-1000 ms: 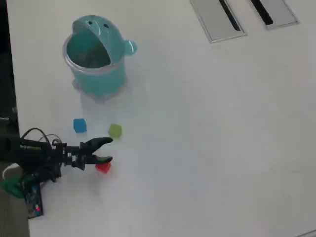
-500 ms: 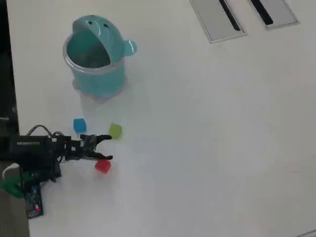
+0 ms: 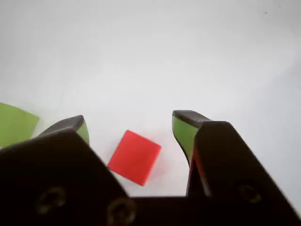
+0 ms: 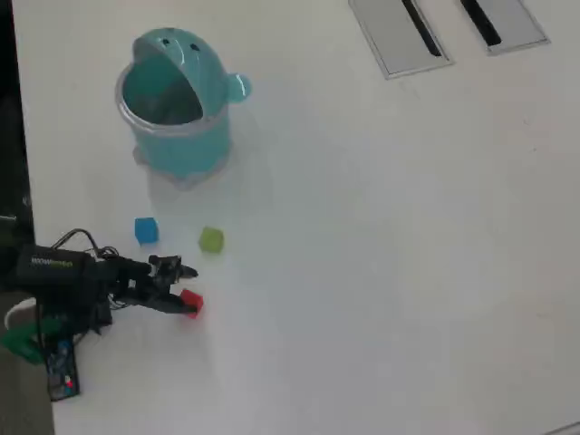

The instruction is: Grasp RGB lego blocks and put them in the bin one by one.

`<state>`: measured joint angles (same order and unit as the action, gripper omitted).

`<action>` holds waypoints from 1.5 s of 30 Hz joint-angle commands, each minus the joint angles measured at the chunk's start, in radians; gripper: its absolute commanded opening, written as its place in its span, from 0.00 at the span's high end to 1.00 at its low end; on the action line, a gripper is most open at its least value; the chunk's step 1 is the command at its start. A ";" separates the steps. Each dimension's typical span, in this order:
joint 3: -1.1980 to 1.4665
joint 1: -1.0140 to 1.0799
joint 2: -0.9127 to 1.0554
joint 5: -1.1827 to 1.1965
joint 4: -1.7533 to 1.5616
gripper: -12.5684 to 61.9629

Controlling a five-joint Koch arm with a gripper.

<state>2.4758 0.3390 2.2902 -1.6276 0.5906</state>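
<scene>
gripper [image 3: 131, 127]: jaws about half open, nothing held, I've got them straddling the red block [image 3: 134, 157]
red block: on tabletop nr left edge, sits rotated vs the jaws
risk 1: closing on a corner, block may twist or squirt out
risk 2: left jaw close to yellow-green block [image 4: 211, 239], could nudge it
blue block [image 4: 145, 229]: nr left edge, clear
bin [image 4: 178, 109]: far-left corner area, lid open, empty afaict
</scene>
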 commanded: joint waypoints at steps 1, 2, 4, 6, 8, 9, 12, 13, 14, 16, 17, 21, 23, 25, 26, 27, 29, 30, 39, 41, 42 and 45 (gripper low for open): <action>-0.054 0.009 0.046 -0.009 0.005 0.40; -0.044 0.014 0.043 -0.009 0.006 0.40; -0.032 0.020 0.034 -0.008 0.006 0.40; -0.018 0.023 0.029 -0.003 0.008 0.40; 0.006 0.018 0.031 -0.002 0.008 0.40; 0.020 0.017 0.032 -0.002 0.006 0.40; 0.049 0.008 0.031 0.003 0.003 0.40; 0.055 0.002 0.028 0.003 -0.002 0.40; 0.060 -0.003 0.017 0.006 -0.008 0.40; 0.064 -0.009 -0.008 0.028 -0.026 0.40; 0.069 -0.011 -0.012 0.028 -0.038 0.40; 0.084 -0.014 -0.060 0.029 -0.067 0.40; 0.095 -0.011 -0.091 0.029 -0.097 0.40; 0.106 -0.003 -0.124 0.031 -0.138 0.40; 0.106 0.002 -0.143 0.029 -0.149 0.40; 0.106 0.003 -0.156 0.029 -0.155 0.40; 0.104 0.008 -0.175 0.029 -0.155 0.40; 0.104 0.008 -0.186 0.029 -0.156 0.40; 0.133 0.006 -0.255 0.074 -0.233 0.49; 0.143 0.008 -0.253 0.074 -0.233 0.53; 0.143 0.008 -0.247 0.074 -0.233 0.56; 0.138 -0.003 -0.227 0.074 -0.261 0.68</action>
<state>2.6446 0.3405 2.0371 -1.5524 0.3866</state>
